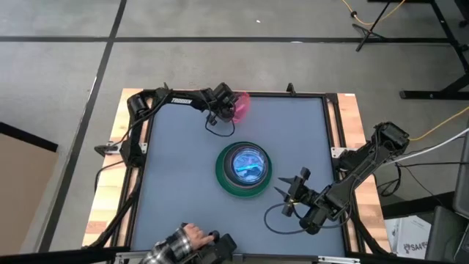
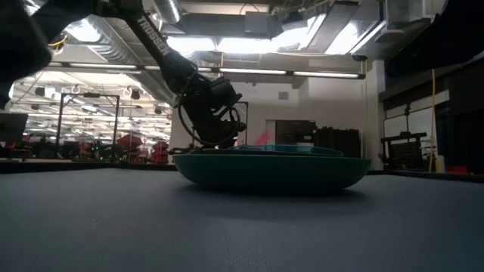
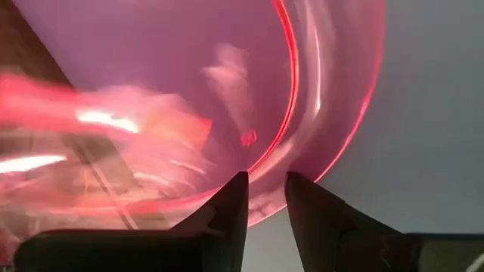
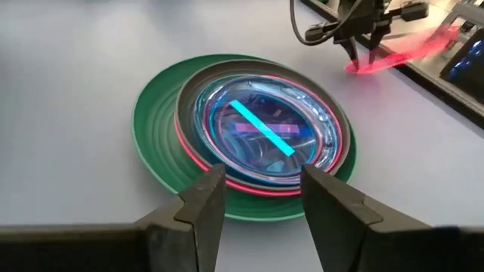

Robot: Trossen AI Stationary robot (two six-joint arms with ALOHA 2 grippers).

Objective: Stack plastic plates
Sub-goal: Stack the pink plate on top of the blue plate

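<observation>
Closest to the high camera's bottom edge, a person's hand (image 1: 192, 236) in a patterned sleeve rests at the near rim of the table (image 1: 176, 154). Just beyond it and to the right, the right gripper (image 4: 257, 198) hovers released, its two fingers spread apart and aimed at the stack from the near-right side without touching it. At the middle of the grey mat sits the stack of plates: a large dark green plate (image 1: 229, 183) lies flat at the bottom, a pink-rimmed plate (image 4: 198, 157) nests inside it, and a translucent blue plate (image 1: 247, 163) lies on top, all level and concentric, rims up. In the low view the stack reads as one shallow bowl-like form flat on the table. Farther back, near the far edge of the table, the left gripper (image 3: 265, 198) is part open at the rim of a translucent pink plate (image 1: 241, 105). That plate is loose and tilted, its face turned toward the left wrist camera, well apart from the stack.
</observation>
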